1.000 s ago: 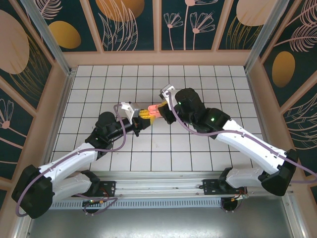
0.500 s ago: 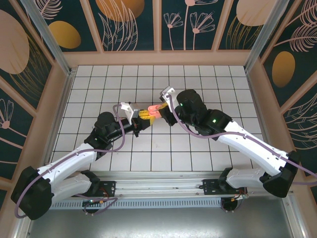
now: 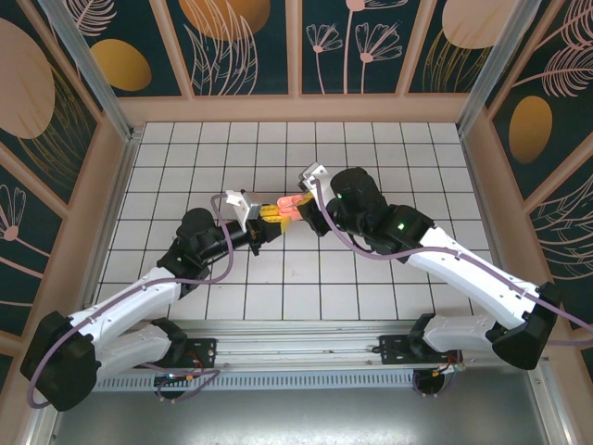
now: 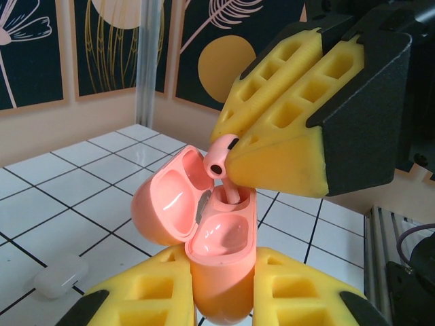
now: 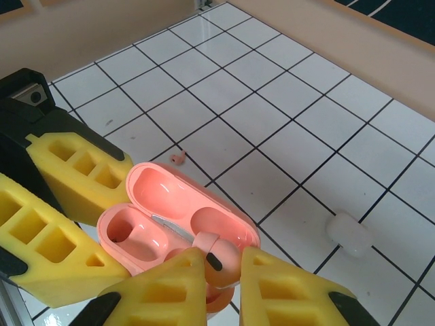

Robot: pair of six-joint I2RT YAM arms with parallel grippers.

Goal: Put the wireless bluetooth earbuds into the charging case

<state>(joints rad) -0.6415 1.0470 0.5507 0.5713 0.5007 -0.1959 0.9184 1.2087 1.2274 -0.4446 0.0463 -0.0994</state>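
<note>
— Where's the earbud?

— A pink earbud sits at the mouth of the pink case. Its stem is down in one of the two wells and its head is above the rim. The other well looks bare.

— And the case?

— Held up off the tiles with its lid swung open, at the middle of the table where the two arms meet.

— What's holding them?

— The right gripper has its yellow fingers pinched tight on the earbud's head. The left gripper is clamped on the lower body of the case, one finger on each side.

— Anything else around?

— A second pink earbud lies on the white tiled table, just beyond the open lid. A white case rests closed on the tiles, well apart from both grippers.
</note>
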